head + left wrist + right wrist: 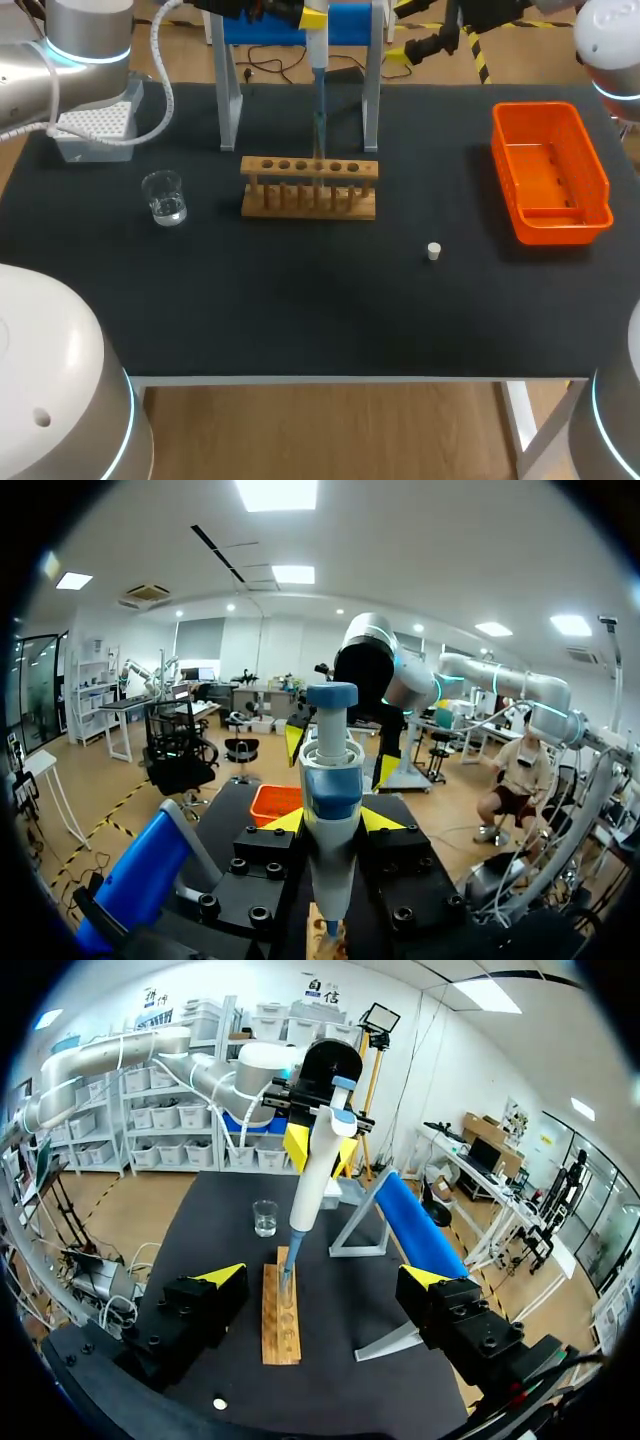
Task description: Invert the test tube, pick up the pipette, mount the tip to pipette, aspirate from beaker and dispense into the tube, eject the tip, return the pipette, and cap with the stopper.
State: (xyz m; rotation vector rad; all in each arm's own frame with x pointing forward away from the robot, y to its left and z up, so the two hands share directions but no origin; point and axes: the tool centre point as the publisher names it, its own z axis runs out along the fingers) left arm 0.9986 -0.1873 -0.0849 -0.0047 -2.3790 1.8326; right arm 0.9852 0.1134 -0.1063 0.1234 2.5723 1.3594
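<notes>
1. My left hand (332,820) is closed on the pipette (331,780). Its two yellow fingers (284,822) press the body from both sides, just under the blue band, and the pipette stands upright between them.
2. The pipette hangs over the wooden rack (310,187), and its thin tip (320,125) points down at the middle holes of the top board. I cannot tell if the end of the tip is inside a hole or only above it.
3. My right hand (325,1276) is wide open and has hold of nothing. It is well apart from the pipette, and the rack lies ahead of it.
4. The pipette has a smooth white plastic body that becomes narrower downward. It has a round blue button on the top, and the tip looks bluish and slender.
5. The rack is a long block of light wood, with one row of round holes in the top board and thin posts along its side.
6. The beaker (164,197) is small, round and of clear glass, with a little clear liquid in it. It stands on the left of the rack, apart from it.
7. The stopper (434,251) is a small white plug. It lies alone on the matte black bench (300,300), to the right of the rack and nearer to me.
8. An orange plastic tray (551,170), rectangular with slotted walls, is at the right end of the bench. A grey tip box (95,125) with a white dotted top is at the far left. Behind the rack is a stand (232,100) with grey legs and a blue bar.
</notes>
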